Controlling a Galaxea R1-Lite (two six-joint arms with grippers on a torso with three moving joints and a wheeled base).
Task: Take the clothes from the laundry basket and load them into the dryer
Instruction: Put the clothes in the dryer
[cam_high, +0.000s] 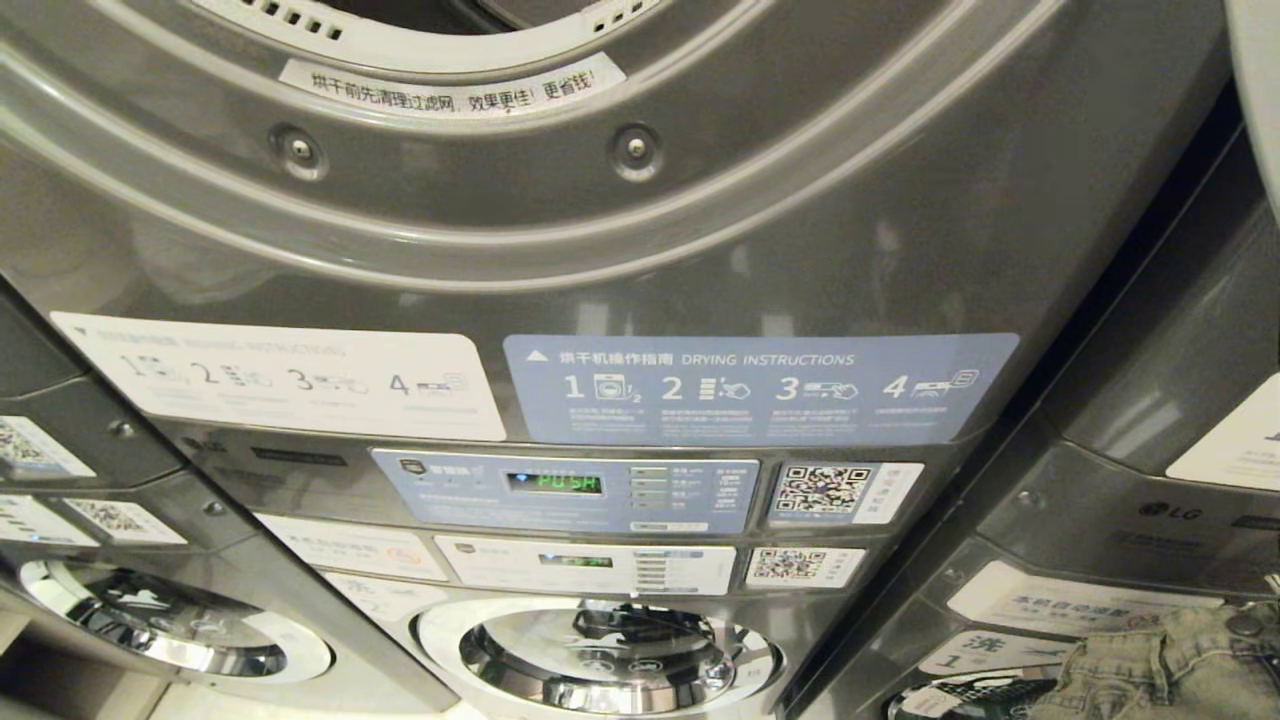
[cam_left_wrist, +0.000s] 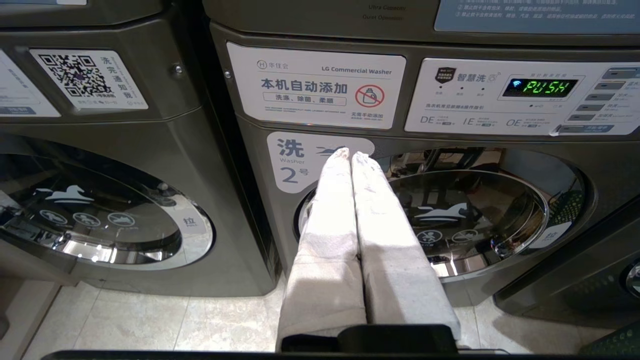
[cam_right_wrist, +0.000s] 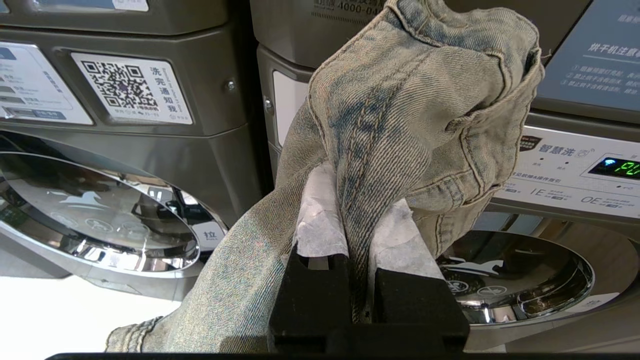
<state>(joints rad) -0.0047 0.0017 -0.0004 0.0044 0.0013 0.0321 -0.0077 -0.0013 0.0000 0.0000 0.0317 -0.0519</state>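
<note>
The left gripper (cam_left_wrist: 350, 156) hangs empty, its two cloth-covered fingers pressed together and aimed at the washer door (cam_left_wrist: 465, 220) ahead of it; it plays no part and poses little risk. The right gripper (cam_right_wrist: 350, 225) is clamped on a fold of the jeans (cam_right_wrist: 415, 100), which bunch above its fingers (cam_right_wrist: 317, 220) and trail down below them. The dryer opening (cam_high: 430, 20) sits high above. The grip is only on one fold, so the heavy denim could slip out during the lift. The hanging leg could also snag on the dryer's rim instead of going in.
</note>
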